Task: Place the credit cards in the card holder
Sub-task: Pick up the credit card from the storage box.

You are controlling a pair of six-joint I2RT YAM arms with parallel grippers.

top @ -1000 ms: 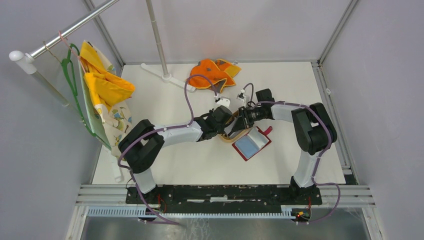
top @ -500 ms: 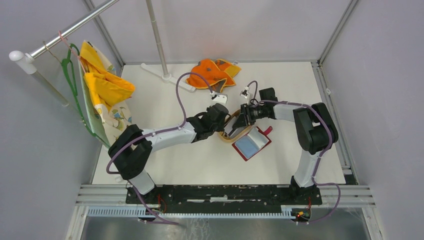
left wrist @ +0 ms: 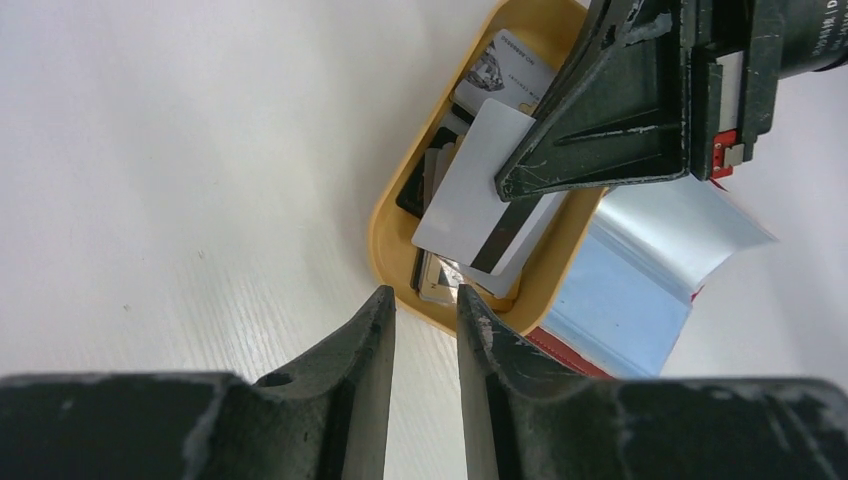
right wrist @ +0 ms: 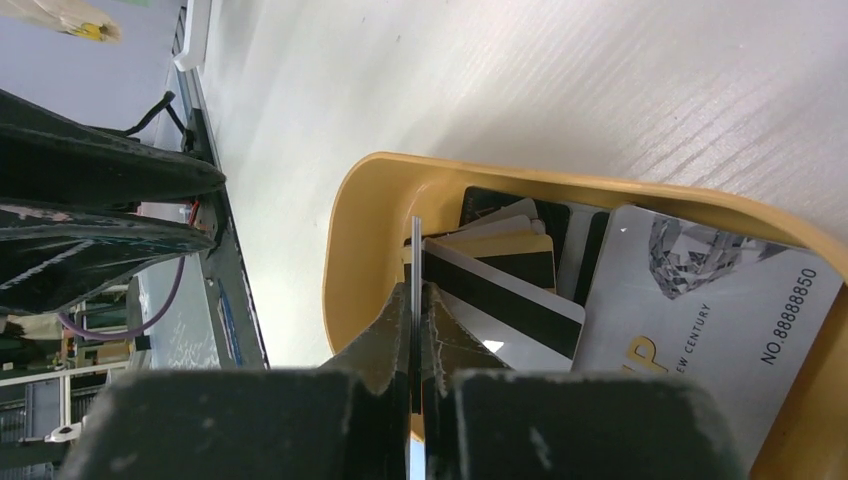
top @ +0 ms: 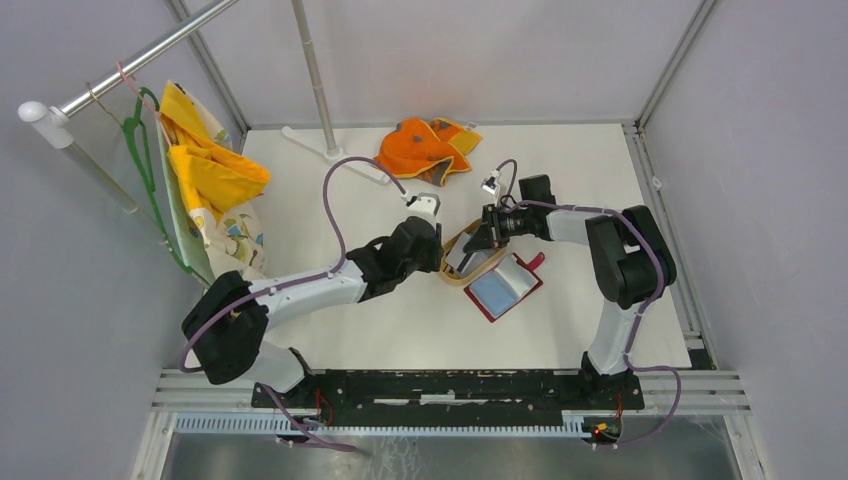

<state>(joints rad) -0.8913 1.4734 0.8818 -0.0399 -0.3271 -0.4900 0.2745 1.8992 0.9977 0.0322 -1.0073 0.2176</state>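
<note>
The right arm's fingers [right wrist: 398, 335] are closed on a white card [left wrist: 462, 190] with a dark stripe, pinching it by one edge. From the right wrist the card shows only as a thin line between the tips. It hangs tilted over the tan oval tray [left wrist: 383, 232], its striped end low among the other credit cards [right wrist: 700, 300]. I cannot tell whether it is clear of the pile. Those cards lie overlapped inside the tray: a silver one printed with a diamond, some dark ones and a pale one with a black stripe.

The left arm's fingers [left wrist: 386, 315] stand a narrow gap apart with nothing between them. They hover over bare desk [top: 330, 200] just beside the tray's near-left rim and point toward it.

The card holder [top: 505, 286] lies open on the desk just beside the tray on its near-right side. Its pale blue-grey inside faces up, its red edge shows around that, and one clear flap curls upward.

A short way behind the tray an orange cloth [top: 425, 145] lies crumpled on the desk. At the left a green hanger [top: 148, 165] carries yellow fabric.
</note>
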